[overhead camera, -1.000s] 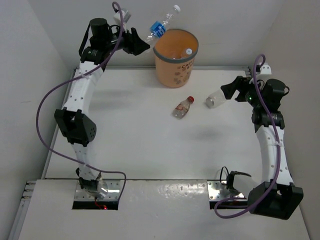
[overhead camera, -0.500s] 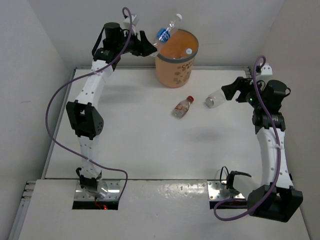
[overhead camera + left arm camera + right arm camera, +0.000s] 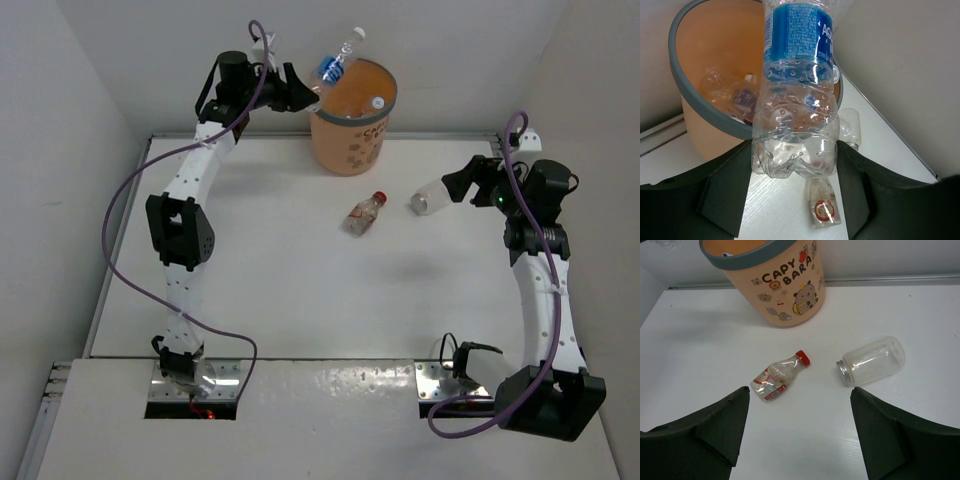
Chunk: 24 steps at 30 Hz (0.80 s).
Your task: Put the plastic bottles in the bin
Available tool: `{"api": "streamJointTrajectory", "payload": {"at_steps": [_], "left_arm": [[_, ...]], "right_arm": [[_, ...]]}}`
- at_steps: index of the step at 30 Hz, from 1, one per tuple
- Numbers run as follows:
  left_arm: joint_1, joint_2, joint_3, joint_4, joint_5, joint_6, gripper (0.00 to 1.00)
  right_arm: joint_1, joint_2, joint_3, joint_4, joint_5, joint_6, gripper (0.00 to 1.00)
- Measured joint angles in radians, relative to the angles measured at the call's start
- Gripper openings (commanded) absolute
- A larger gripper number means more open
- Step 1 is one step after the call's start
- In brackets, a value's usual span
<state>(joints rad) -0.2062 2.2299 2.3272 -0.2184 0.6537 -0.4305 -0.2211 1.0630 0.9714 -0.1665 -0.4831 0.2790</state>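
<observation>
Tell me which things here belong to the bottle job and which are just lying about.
Job: blue-label bottle in the left gripper; red-capped bottle and clear silver-capped bottle lying on the table; bin, with a white-capped bottle inside.
Not the job: purple cables; metal base plates.

Orange-tan bin (image 3: pixel 350 148), grey rim; blue-labelled clear bottle (image 3: pixel 796 95); red-capped bottle (image 3: pixel 780 377)

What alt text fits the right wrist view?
A red-capped bottle and a clear unlabelled bottle lie apart on a white table, framed by the dark fingers of the open right hand. Behind them stands an orange bin with a grey rim, printed CAPY BARA.
</observation>
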Motion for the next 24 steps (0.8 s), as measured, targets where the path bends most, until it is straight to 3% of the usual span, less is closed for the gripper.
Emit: {"api": "streamJointTrajectory", "payload": {"at_steps": [1, 4, 16, 24], "left_arm": [[0.0, 0.006, 0.0, 0.004, 0.002, -0.003, 0.82], [0.0, 0.011, 0.0, 0.012, 0.004, -0.014, 1.0], [0.014, -0.026, -0.021, 0.05, 0.008, -0.033, 1.0], [0.081, -0.271, -0.284, 0.077, -0.006, 0.039, 1.0]], "right_arm": [[0.0, 0.0, 0.0, -0.002, 0.0, 0.0, 0.8], [0.0, 0.0, 0.0, -0.003, 0.0, -0.002, 0.8], [0.0, 0.0, 0.0, -0.003, 0.0, -0.003, 0.8], [0.089, 0.009, 0.0, -0.039, 0.015, -0.129, 0.77]]}}
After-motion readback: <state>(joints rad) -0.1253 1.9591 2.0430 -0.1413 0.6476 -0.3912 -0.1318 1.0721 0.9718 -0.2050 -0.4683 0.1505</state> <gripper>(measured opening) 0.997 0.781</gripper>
